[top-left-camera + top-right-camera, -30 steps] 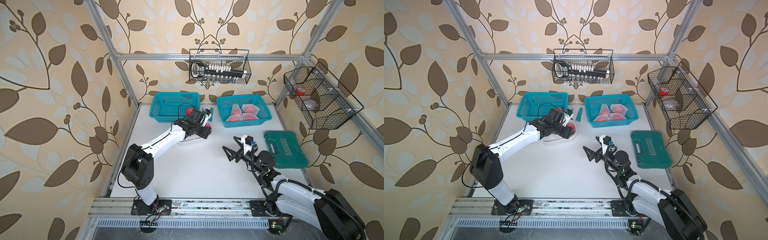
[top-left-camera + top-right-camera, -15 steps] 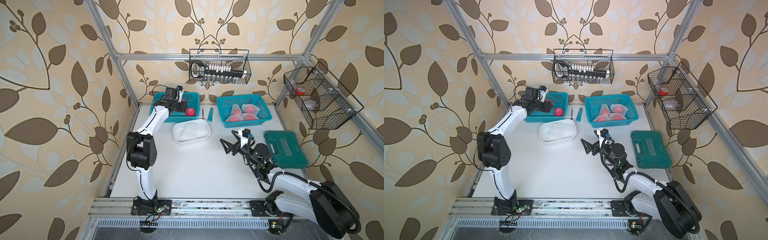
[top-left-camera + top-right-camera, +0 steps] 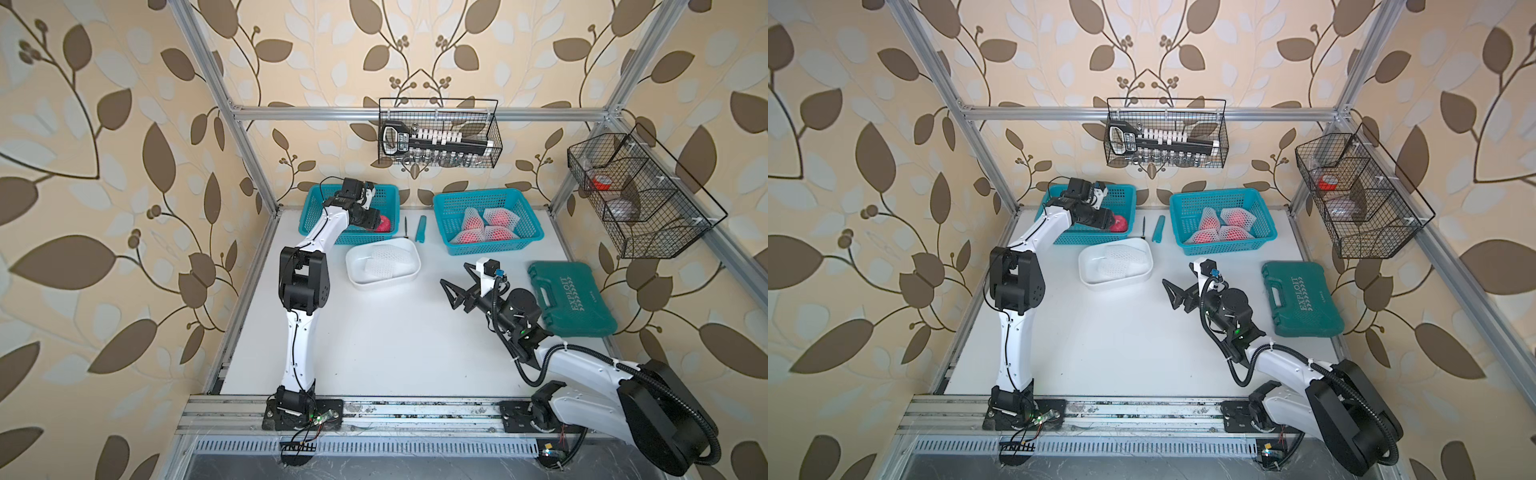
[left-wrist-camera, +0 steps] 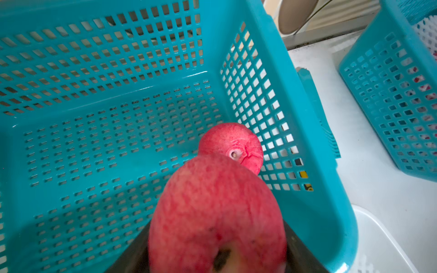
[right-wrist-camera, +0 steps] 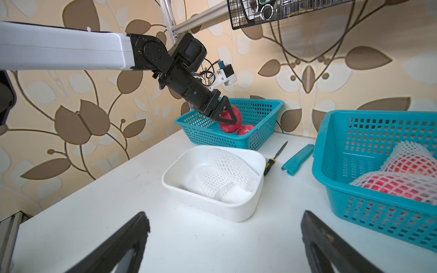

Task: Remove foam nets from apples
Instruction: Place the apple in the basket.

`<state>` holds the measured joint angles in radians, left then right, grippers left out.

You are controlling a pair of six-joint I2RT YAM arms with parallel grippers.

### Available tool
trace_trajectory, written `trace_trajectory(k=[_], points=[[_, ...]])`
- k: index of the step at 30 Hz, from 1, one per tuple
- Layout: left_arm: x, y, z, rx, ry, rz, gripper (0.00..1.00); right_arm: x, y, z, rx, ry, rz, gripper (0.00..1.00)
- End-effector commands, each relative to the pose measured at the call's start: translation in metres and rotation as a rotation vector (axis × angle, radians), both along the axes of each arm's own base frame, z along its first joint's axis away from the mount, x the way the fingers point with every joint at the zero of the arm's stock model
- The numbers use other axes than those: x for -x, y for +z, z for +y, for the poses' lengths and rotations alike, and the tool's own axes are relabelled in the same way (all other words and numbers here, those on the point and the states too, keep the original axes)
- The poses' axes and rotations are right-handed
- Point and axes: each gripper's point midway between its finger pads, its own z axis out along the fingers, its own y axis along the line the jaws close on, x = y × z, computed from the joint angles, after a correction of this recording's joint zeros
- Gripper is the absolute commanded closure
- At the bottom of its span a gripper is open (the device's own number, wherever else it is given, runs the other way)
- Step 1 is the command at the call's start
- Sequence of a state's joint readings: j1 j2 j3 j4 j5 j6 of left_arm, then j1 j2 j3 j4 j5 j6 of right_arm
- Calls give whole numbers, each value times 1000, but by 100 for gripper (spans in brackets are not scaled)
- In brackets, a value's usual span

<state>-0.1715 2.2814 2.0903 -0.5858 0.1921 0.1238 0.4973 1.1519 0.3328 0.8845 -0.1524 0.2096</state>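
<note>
My left gripper [image 5: 228,115] is shut on a bare red apple [image 4: 217,212] and holds it just above the floor of the left teal basket [image 4: 118,59]. A second bare apple [image 4: 233,144] lies in that basket's corner, touching the held one. In both top views the left gripper [image 3: 370,218] reaches into this basket [image 3: 386,195]. The right teal basket [image 3: 478,195] holds several apples still in white foam nets [image 3: 498,218] [image 5: 402,184]. Two empty foam nets [image 5: 227,170] lie in the white tub [image 5: 212,208]. My right gripper [image 5: 223,214] hovers open and empty over the table, in front of the tub.
A small knife [image 3: 405,226] and its teal sheath [image 3: 420,228] lie between the two baskets. A green tool case [image 3: 571,297] sits at the right edge of the table. Wire baskets hang on the back wall [image 3: 438,133] and the right wall [image 3: 631,195].
My left arm has carried the bare apple from above the white tub back into the left basket and lowered it. The right gripper has shifted slightly and stayed open.
</note>
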Motion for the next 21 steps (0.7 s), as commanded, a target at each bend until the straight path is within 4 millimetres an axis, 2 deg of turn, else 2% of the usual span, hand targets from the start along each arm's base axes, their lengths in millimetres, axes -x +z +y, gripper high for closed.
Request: trace_trajectory(k=[1, 13, 18, 21], points=[[-12, 12, -14, 37, -30, -57, 41, 2, 8, -3, -18, -14, -17, 0], [-37, -11, -23, 65, -36, -96, 39, -1, 3, -3, -15, -20, 3, 0], [-48, -15, -28, 92, -50, -130, 38, -1, 3, -2, -12, -22, 5, 0], [-53, -9, -30, 102, -49, -143, 38, -2, 2, -2, -10, -21, 8, 1]])
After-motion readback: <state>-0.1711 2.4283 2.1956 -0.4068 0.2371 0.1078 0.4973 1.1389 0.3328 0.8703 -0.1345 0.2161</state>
